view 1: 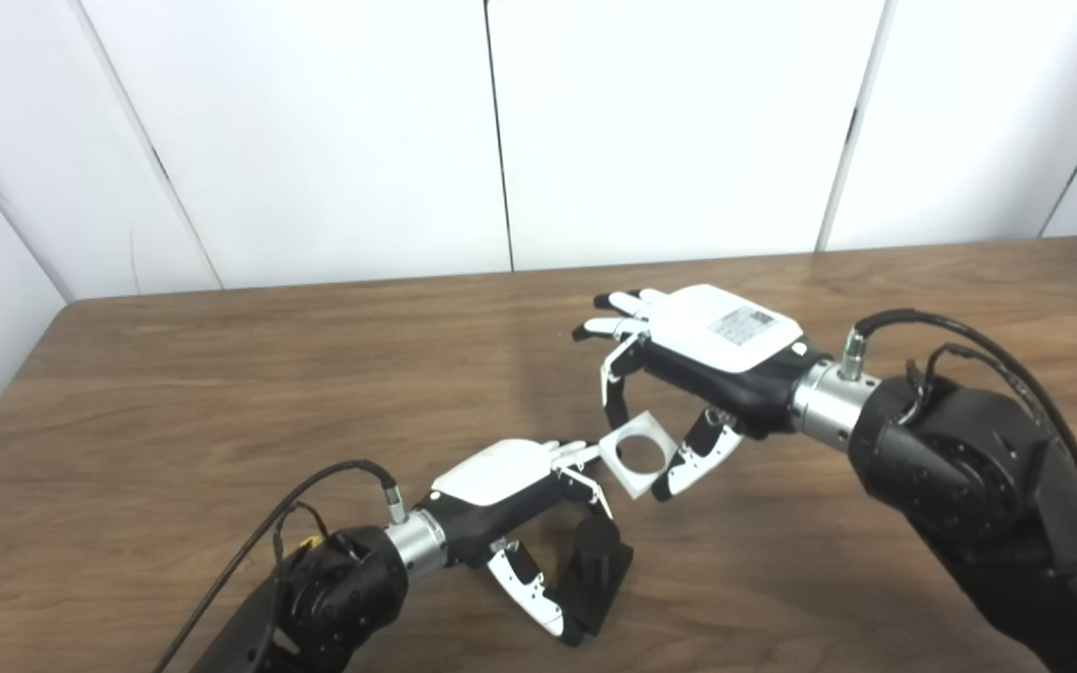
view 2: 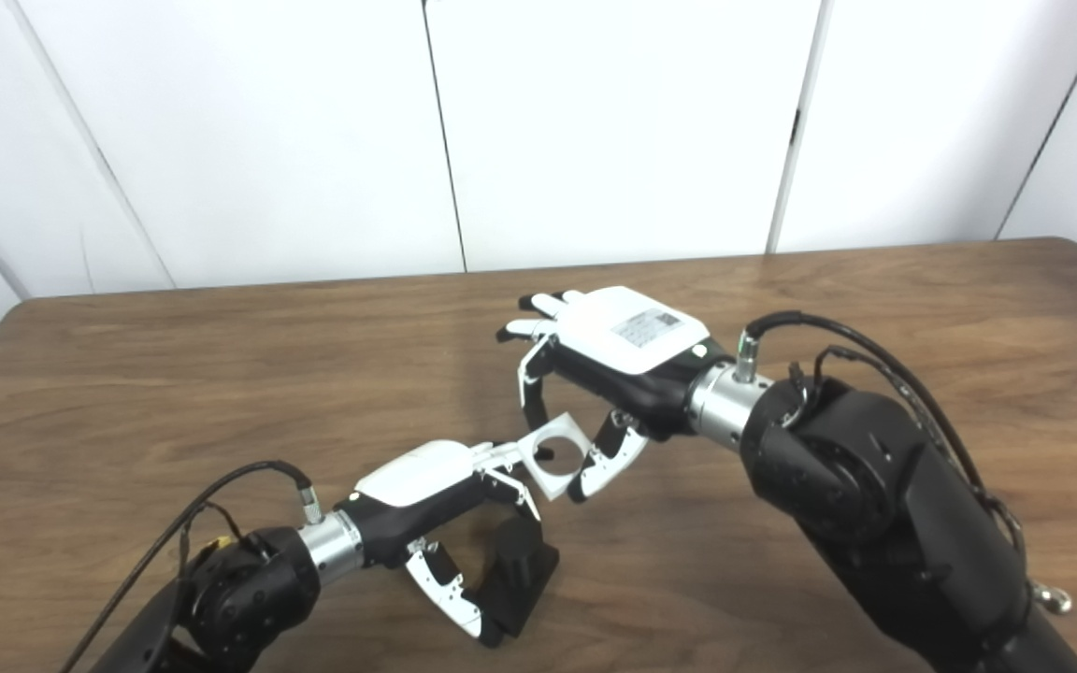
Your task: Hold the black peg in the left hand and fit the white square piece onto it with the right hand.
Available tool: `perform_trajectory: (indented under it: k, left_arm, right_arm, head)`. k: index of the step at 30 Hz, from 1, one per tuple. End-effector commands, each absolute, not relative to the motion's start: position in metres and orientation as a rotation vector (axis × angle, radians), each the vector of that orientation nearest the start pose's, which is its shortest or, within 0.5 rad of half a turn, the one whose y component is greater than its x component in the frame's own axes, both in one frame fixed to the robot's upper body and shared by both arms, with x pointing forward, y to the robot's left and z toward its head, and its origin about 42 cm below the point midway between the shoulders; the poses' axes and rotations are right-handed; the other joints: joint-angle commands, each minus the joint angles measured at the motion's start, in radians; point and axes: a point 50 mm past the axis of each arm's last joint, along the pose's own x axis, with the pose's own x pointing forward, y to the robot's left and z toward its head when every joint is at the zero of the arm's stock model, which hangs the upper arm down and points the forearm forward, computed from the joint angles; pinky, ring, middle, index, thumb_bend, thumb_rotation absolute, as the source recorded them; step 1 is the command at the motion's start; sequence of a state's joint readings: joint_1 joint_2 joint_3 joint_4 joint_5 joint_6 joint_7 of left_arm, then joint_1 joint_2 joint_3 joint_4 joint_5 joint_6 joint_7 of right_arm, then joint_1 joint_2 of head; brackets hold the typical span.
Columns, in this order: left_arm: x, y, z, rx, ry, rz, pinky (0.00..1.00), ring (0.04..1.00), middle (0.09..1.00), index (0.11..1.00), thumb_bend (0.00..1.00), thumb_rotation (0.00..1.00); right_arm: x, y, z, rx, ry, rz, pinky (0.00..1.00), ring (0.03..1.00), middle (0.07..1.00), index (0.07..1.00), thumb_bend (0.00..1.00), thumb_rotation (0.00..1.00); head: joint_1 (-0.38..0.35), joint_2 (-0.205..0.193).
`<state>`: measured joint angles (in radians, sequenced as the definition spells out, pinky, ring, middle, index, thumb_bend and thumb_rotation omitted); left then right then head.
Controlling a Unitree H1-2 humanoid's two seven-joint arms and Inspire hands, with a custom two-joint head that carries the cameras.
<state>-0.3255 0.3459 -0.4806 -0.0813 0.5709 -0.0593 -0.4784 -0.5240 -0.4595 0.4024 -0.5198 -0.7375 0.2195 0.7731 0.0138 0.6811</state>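
Observation:
The black peg [view 1: 600,570], a short cylinder on a square black base, stands on the wooden table [view 1: 221,402] near the front. My left hand [view 1: 520,495] is mostly open above it, thumb down beside it and fingers reaching forward. My right hand [view 1: 697,360] pinches the white square piece [view 1: 637,453], a flat plate with a round hole, between thumb and a finger. The piece hangs tilted above and behind the peg, close to the left hand's fingertips [view 1: 576,456]. The same scene shows in the right eye view, with the piece [view 2: 557,455] above the peg [view 2: 515,561].
The table's back edge meets a white panelled wall [view 1: 501,131]. Cables run from both wrists, the right one [view 1: 969,341] arching above the forearm.

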Motion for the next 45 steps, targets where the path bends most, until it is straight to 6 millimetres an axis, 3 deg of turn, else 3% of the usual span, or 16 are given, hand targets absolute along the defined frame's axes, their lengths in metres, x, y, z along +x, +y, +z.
perform_trajectory:
  k: [1,24,45]
  left_arm:
    - [0.341,0.162,0.164,1.123,-0.247,-0.881,1.00,1.000,1.000,0.555,0.94,0.26]
    - [0.343,0.162,0.164,1.122,-0.262,-0.877,1.00,1.000,1.000,0.556,0.93,0.28]
    - [0.340,0.158,0.169,1.128,-0.277,-0.878,1.00,1.000,1.000,0.574,0.93,0.28]
  right_arm:
    - [0.323,-0.167,0.333,-1.402,-0.538,0.655,1.00,1.000,0.926,0.490,0.53,0.14]
    - [0.314,-0.143,0.315,-1.402,-0.540,0.738,1.00,1.000,0.933,0.490,0.53,0.14]
    - [0.314,-0.140,0.293,-1.377,-0.489,0.778,1.00,1.000,0.955,0.491,0.53,0.14]
  head:
    - [0.001,0.001]
    - [0.006,0.011]
    - [0.006,0.021]
